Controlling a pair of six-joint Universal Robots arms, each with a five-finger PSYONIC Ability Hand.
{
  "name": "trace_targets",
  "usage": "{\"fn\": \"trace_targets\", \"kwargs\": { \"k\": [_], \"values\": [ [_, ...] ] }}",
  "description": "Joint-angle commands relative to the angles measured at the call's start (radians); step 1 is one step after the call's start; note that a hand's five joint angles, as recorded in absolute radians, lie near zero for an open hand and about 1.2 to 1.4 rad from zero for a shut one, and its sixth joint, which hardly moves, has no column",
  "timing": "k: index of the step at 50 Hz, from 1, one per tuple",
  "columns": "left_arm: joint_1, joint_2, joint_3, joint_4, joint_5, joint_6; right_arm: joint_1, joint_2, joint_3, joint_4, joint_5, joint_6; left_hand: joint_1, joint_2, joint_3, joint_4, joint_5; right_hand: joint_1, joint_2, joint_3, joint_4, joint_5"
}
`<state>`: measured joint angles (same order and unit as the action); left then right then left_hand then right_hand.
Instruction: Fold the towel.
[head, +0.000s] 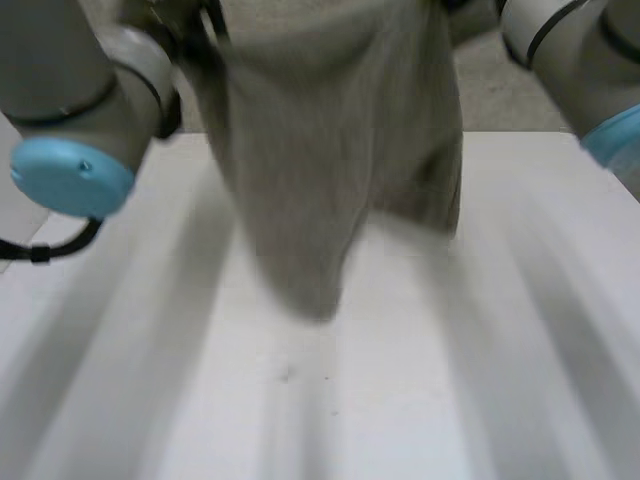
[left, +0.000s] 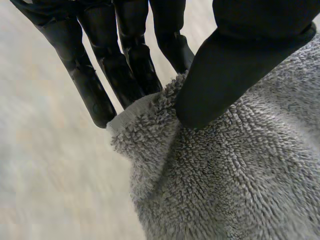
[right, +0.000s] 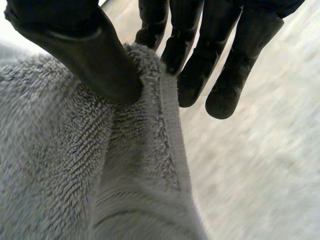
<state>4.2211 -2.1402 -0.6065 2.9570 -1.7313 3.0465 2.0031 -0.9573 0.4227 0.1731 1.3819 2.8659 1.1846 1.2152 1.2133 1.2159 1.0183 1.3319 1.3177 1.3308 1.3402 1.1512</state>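
As the left hand (left: 235, 65) and right hand (right: 85, 50) each pinched its upper edge, the towel (head: 330, 150) hung over the table (head: 520, 360), seemingly not yet folded.

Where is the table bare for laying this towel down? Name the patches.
The table is bare across its near side, in front of the hanging towel, and beside it under the left arm and right arm. Crowded: the far middle, where the left hand and right hand pinch the towel.

Head view cuts the towel (head: 330, 150) off at its upper end; its hanging lower end is blurred. Left hand (left: 240, 65): some fingertips hidden behind the towel corner. Right hand (right: 85, 55): same, behind the hemmed edge.
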Motion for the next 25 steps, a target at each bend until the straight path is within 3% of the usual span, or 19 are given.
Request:
{"fn": "trace_targets", "kwargs": {
  "k": [1,3,6,14,20,25],
  "values": [
    [0.023,0.114,-0.259,0.149,0.007,-0.098,-0.017,-0.08,0.251,-0.084,-0.041,-0.031,0.212,0.181,0.183,0.18,0.203,0.064,0.079,0.065,0.056,0.07],
    [0.023,0.114,-0.336,0.149,0.034,-0.098,-0.015,-0.084,0.323,-0.063,-0.067,-0.065,0.212,0.181,0.183,0.18,0.203,0.064,0.079,0.065,0.056,0.07],
    [0.023,0.106,-0.494,0.151,0.073,-0.097,-0.006,-0.083,0.543,0.002,-0.135,-0.234,0.212,0.181,0.183,0.18,0.203,0.064,0.079,0.065,0.056,0.07],
    [0.025,0.077,-0.859,0.159,0.087,-0.072,0.014,0.012,0.841,0.123,-0.072,-0.45,0.212,0.181,0.183,0.18,0.203,0.064,0.079,0.065,0.056,0.07],
    [0.03,0.091,-1.007,0.162,0.085,0.041,0.0,0.006,0.936,0.16,-0.038,-0.465,0.212,0.181,0.183,0.18,0.203,0.064,0.079,0.065,0.056,0.07],
    [0.046,0.154,-1.033,0.166,0.085,0.074,-0.047,-0.108,1.028,0.036,-0.099,-0.375,0.212,0.181,0.183,0.18,0.203,0.064,0.079,0.065,0.056,0.07]
  ]
}}
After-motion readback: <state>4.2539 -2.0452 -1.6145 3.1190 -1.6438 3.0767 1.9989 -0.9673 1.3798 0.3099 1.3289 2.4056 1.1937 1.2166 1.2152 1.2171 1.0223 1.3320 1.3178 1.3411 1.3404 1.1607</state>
